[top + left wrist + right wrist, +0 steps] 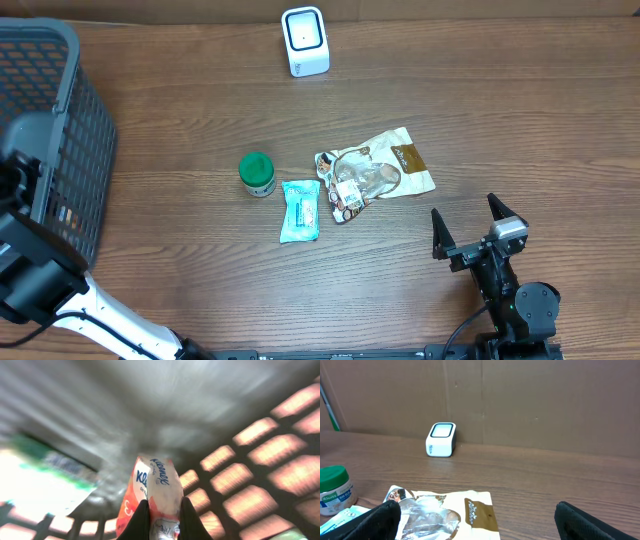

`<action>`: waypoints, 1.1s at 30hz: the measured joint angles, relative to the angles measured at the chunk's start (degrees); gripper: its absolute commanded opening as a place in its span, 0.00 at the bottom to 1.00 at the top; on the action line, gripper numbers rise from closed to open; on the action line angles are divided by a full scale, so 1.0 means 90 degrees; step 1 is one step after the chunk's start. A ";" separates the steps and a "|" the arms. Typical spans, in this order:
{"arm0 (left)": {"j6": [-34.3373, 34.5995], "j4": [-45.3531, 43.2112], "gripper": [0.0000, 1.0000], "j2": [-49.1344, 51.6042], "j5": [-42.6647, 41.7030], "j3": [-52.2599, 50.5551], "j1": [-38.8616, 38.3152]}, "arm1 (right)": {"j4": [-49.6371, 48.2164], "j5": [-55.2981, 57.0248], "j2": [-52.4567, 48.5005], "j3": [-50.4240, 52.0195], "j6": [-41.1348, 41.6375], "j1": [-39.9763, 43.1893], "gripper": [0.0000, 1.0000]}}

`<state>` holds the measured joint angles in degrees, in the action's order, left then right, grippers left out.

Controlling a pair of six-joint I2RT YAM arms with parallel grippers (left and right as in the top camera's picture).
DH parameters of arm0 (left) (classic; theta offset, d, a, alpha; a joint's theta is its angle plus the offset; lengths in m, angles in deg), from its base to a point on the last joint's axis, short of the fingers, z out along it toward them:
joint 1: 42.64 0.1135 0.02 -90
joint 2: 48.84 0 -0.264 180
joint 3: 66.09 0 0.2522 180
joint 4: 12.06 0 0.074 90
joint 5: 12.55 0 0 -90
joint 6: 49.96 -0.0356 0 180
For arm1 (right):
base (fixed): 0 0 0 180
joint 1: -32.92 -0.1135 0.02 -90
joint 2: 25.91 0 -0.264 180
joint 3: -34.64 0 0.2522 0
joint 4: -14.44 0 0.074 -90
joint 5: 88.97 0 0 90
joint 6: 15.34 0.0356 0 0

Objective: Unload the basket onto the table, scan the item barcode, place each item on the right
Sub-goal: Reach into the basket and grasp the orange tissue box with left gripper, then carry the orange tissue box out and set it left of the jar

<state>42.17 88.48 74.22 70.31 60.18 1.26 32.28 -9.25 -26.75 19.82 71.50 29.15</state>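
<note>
Inside the basket (70, 130), the left claw (165, 512) pinches the near end of the tissue pack (157, 477), likely light, soft and slick-wrapped, so a firm hold across its narrow end suits, while the right claw (468, 222) stands spread well outside the basket.

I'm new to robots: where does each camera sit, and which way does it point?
Overhead: above the table, looking straight down at scanner and basket; left arm, right arm show.
Left wrist: on the left arm, inside the basket, facing its mesh; left jaws shut on tissue pack.
Right wrist: on the right arm, low, facing the scanner across the table; open right jaws at bottom corners.
Overhead and right wrist both show scanner, green-lidded jar and snack pouch.
</note>
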 measured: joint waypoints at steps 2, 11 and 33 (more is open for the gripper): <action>0.0129 0.0379 0.04 0.0000 -0.0002 0.0818 0.0000 | -0.0005 0.0000 0.0000 0.0000 0.0002 0.0000 1.00; 0.0413 0.1052 0.04 -0.0398 -0.0563 0.3915 -0.0228 | -0.0002 -0.0002 0.0000 0.0000 0.0000 0.0000 1.00; 0.1039 0.0911 0.04 -0.3366 0.0119 0.1290 -0.4811 | -0.0002 0.0000 0.0000 0.0000 0.0002 0.0000 1.00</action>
<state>51.53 96.68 43.93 71.38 71.78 -42.04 32.26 -9.25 -26.75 19.82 71.52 29.15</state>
